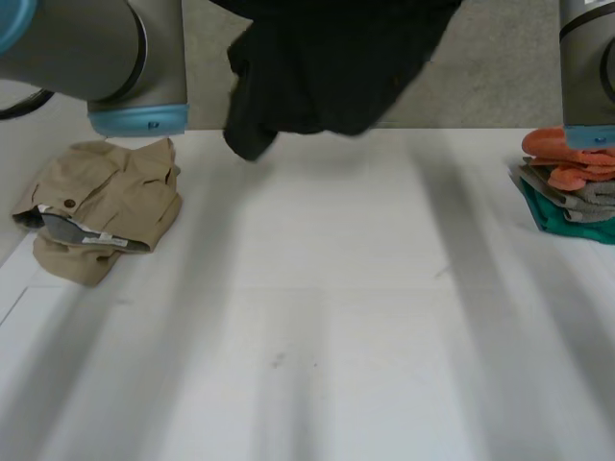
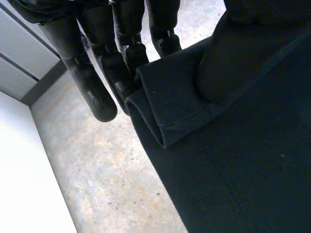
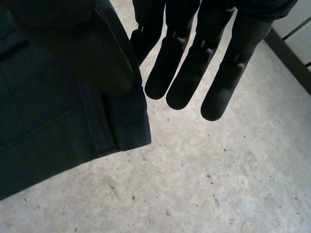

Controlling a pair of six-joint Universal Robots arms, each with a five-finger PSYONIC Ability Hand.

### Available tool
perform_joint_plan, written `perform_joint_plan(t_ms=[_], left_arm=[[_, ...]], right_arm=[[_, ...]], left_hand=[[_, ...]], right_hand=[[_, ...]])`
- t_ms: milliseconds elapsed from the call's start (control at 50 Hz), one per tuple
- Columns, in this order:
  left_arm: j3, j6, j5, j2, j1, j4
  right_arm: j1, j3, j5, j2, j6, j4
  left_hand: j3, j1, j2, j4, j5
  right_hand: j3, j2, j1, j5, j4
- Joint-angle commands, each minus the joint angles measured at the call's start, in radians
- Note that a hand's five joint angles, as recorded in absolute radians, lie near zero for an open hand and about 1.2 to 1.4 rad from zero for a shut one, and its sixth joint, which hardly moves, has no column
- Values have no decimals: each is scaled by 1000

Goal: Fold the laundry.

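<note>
The dark garment [image 1: 336, 67] hangs above the far edge of the bench [image 1: 336, 307] — one hem corner pinched between thumb and fingers of the left robot hand [image 2: 95, 87], another likewise by the right robot hand [image 3: 187, 77] — with open bench nearer in, between the tan clothes [image 1: 106, 206] and the folded pile [image 1: 572, 182].

The right hand [image 3: 187, 68] extends its fingers [image 3: 221, 90] straight in front of a speckled grey concrete wall [image 3: 204, 184], with the thumb [image 3: 92, 58] pressed against the hemmed edge of a dark garment [image 3: 53, 131]. The garment edge passes between the thumb and the nearest finger, and the garment hangs beside the hand, its hemmed corner just past the thumb tip. A dark trim strip [image 3: 289, 60] borders the wall beyond the outermost finger.
</note>
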Motion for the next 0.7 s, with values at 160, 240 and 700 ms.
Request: perform_joint_plan(t_ms=[160, 240, 700], left_arm=[[-491, -125, 4, 1, 23, -76], [-629, -125, -1, -15, 12, -84], [-1142, -125, -10, 400, -114, -582]], right_arm=[[38, 209, -91, 154, 7, 194], [53, 278, -88, 246, -10, 300], [16, 758, -84, -225, -278, 853]], left_hand=[[203, 257, 198, 195, 230], [203, 257, 198, 195, 230], [203, 257, 198, 195, 230]], right_hand=[[201, 209, 280, 207, 196], [201, 209, 280, 207, 196], [201, 209, 280, 207, 196]])
